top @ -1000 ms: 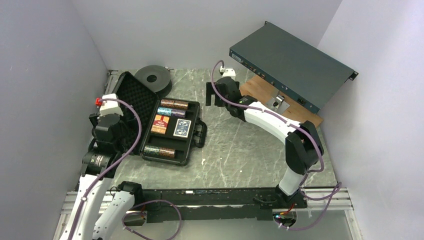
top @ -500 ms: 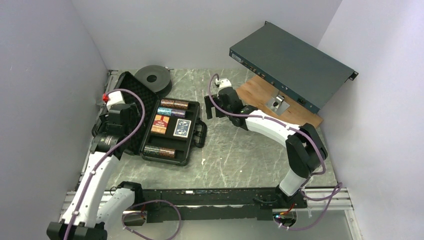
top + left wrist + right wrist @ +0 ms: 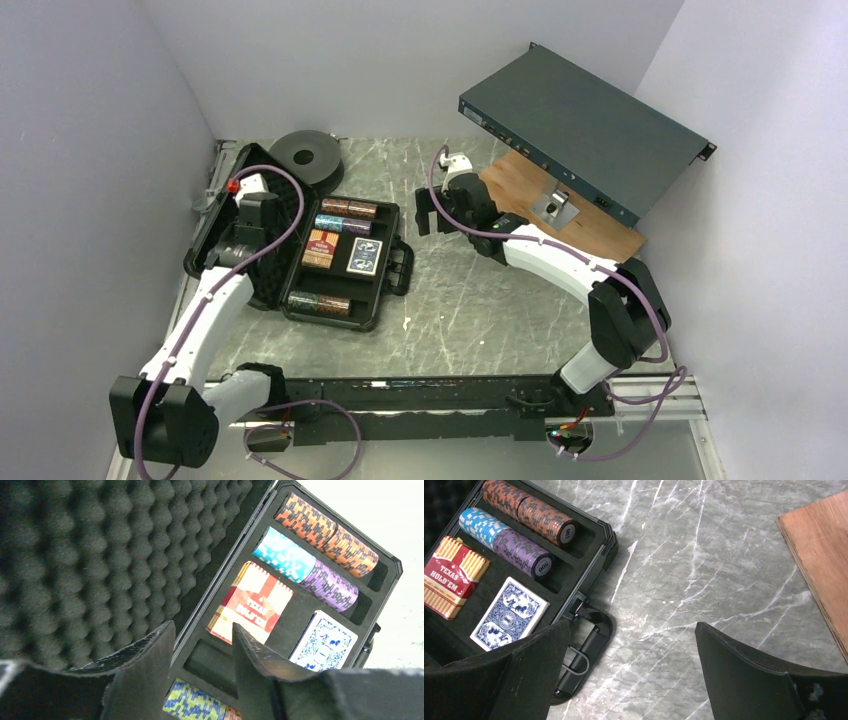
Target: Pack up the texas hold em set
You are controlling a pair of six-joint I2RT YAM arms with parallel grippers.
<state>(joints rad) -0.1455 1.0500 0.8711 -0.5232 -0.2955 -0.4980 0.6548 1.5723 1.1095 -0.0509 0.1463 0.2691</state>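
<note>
The black briefcase lies open on the left of the table, its foam lid folded back to the left. Its tray holds brown chips, a teal and purple stack, a red deck, a blue deck and a yellow-blue stack. My left gripper hovers over the hinge side, between lid foam and tray. Its jaws stand partly apart with nothing between them. My right gripper is wide open above the bare table, just right of the case handle.
A black round spool sits behind the case. A large grey metal box leans over a wooden board at the back right. Walls close in on the left, back and right. The arms' mounting rail runs along the near edge.
My left arm has moved down and slightly to the right over the lid, and its jaws have narrowed. My right gripper has drifted slightly toward the case handle, still wide open.
</note>
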